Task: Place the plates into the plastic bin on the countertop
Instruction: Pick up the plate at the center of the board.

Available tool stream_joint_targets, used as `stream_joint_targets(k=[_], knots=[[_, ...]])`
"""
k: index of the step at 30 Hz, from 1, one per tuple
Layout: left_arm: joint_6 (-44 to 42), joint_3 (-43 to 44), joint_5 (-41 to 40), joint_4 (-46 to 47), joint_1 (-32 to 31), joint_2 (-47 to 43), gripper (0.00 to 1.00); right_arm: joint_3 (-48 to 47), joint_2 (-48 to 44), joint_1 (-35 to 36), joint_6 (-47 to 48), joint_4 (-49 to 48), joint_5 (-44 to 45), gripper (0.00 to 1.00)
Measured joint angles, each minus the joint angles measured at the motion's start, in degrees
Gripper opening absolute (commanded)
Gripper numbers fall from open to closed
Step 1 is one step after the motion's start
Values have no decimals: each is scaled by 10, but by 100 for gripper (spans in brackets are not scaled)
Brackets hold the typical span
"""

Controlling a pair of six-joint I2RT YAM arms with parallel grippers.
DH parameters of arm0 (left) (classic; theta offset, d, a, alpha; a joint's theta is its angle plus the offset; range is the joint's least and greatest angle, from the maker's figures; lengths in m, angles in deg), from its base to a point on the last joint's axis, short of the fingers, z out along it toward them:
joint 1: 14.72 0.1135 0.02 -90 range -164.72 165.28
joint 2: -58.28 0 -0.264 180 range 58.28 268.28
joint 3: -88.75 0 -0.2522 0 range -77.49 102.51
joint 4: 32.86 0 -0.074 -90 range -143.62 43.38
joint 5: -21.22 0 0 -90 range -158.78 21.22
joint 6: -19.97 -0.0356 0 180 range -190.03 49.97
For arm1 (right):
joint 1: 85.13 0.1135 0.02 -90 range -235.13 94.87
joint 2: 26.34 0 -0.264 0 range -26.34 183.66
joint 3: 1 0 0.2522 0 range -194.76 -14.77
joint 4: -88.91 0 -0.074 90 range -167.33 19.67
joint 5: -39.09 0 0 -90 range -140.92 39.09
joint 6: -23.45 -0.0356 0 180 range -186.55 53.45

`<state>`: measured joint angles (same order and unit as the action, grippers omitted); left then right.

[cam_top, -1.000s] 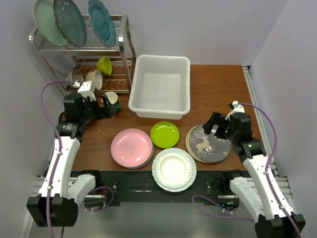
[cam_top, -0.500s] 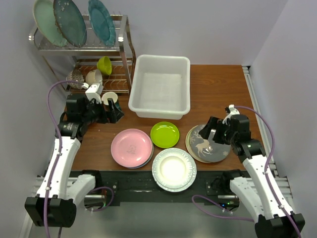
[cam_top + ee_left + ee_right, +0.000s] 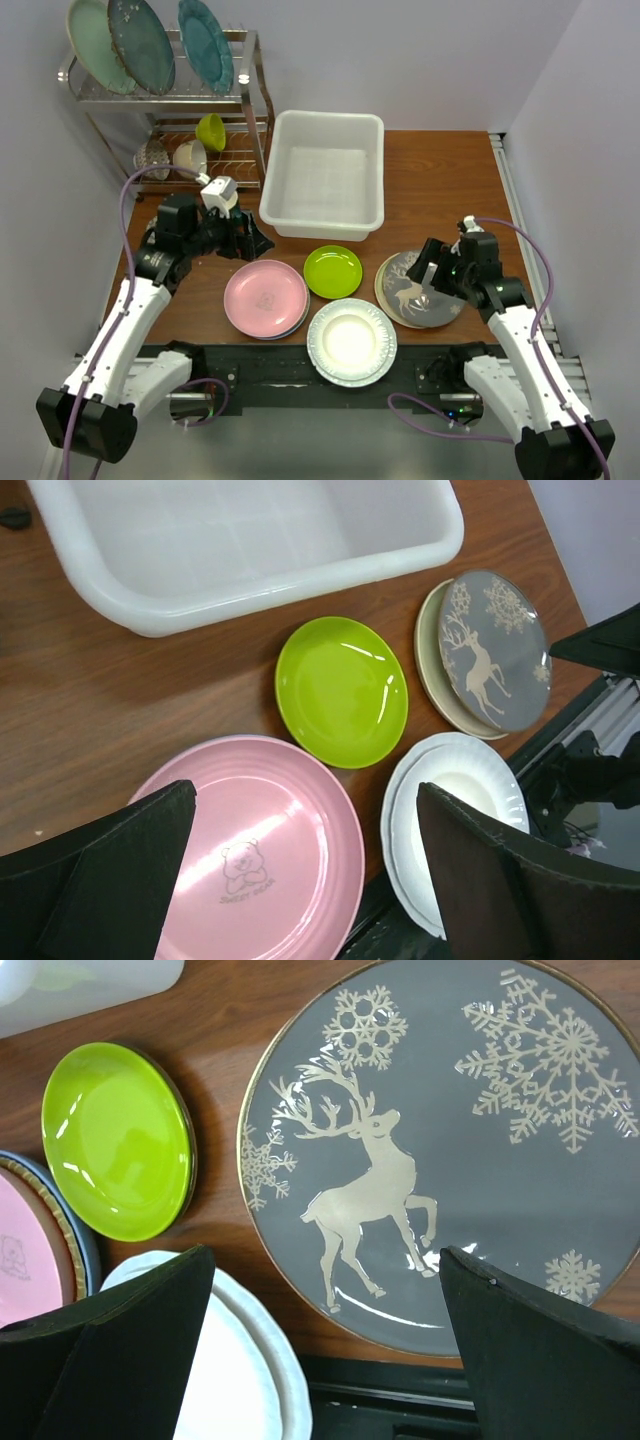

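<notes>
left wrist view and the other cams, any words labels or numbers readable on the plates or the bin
pink plate: one short line of lettering under a small bear drawing, too small and faint to read.
grey deer plate: no words, only pictures.
lime green plate: no text.
white fluted plate: no text.
plastic bin: no label or number visible.

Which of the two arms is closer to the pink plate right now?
Left. The left gripper hangs near the far edge of the pink plate; the right gripper is over the grey deer plate.
</notes>
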<state>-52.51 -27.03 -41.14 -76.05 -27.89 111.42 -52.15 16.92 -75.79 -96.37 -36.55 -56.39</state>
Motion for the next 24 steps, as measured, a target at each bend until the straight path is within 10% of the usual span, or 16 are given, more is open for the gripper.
stream_joint_targets(k=[13, 24], knots=[[71, -9, -38, 59, -155, 69, 95, 0, 32, -12, -28, 9, 40, 99], [117, 40, -101, 115, -318, 214, 95, 0, 88, -167, -14, 12, 12, 99]])
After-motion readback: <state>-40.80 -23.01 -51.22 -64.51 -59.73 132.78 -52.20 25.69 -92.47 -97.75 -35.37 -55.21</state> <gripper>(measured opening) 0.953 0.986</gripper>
